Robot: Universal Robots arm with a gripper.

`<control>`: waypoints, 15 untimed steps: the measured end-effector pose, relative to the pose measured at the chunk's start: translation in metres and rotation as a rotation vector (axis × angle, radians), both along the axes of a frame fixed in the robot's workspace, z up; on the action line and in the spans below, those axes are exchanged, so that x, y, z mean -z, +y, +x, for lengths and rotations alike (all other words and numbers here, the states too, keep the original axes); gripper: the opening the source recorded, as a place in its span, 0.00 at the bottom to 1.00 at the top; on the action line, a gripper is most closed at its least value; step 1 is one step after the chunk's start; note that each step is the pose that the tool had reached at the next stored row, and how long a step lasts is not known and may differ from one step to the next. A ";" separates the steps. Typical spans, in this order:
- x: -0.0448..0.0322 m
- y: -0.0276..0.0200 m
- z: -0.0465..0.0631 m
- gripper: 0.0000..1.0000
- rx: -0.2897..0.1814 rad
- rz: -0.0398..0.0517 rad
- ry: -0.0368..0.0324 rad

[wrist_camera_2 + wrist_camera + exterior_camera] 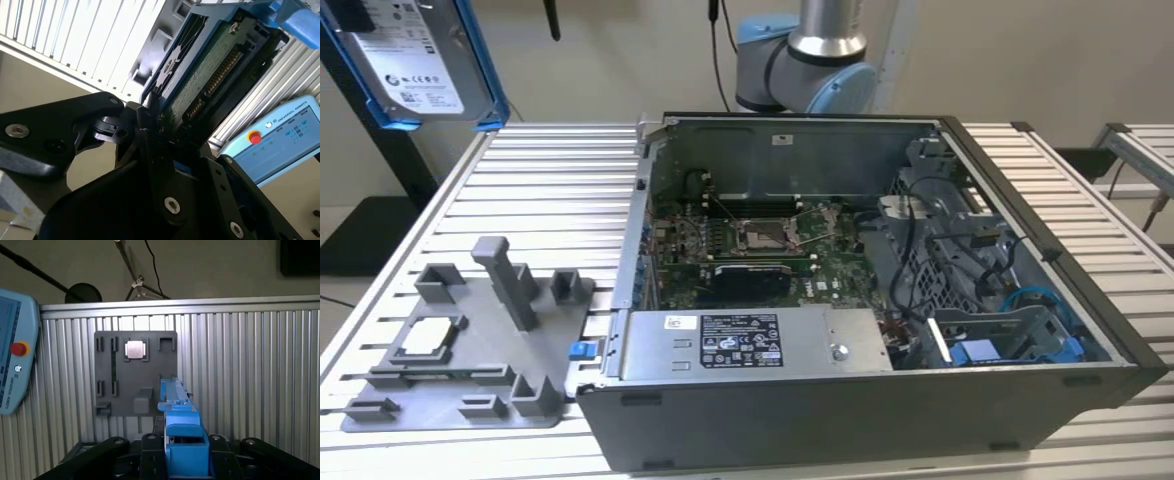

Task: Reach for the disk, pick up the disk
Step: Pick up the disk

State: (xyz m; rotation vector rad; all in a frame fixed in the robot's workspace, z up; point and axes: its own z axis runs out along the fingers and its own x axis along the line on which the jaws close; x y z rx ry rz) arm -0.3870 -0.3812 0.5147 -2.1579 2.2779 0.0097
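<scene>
The disk (416, 55) hangs in the air, upright with its label towards the exterior view, above the worktop's (547, 190) far corner at the exterior view's left. It is clear of the grey fixture plate (454, 350) and the chip (430, 338) on it. The gripper (150, 122) has its fingers clamped on the disk's blue-framed edge. The pick looks done; holding it well calls for a firm grip without twisting. The exterior view's top edge cuts the disk off, and black linkage hides the pads' contact.
</scene>
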 end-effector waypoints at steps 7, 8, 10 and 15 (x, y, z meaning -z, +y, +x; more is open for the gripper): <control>0.0000 0.0000 0.009 0.00 0.000 0.0000 0.0000; 0.0000 0.0000 0.010 0.00 0.000 0.0000 0.0000; 0.0000 0.0000 0.012 0.00 0.000 0.0000 0.0001; 0.0000 0.0000 0.018 0.00 0.000 0.0000 0.0000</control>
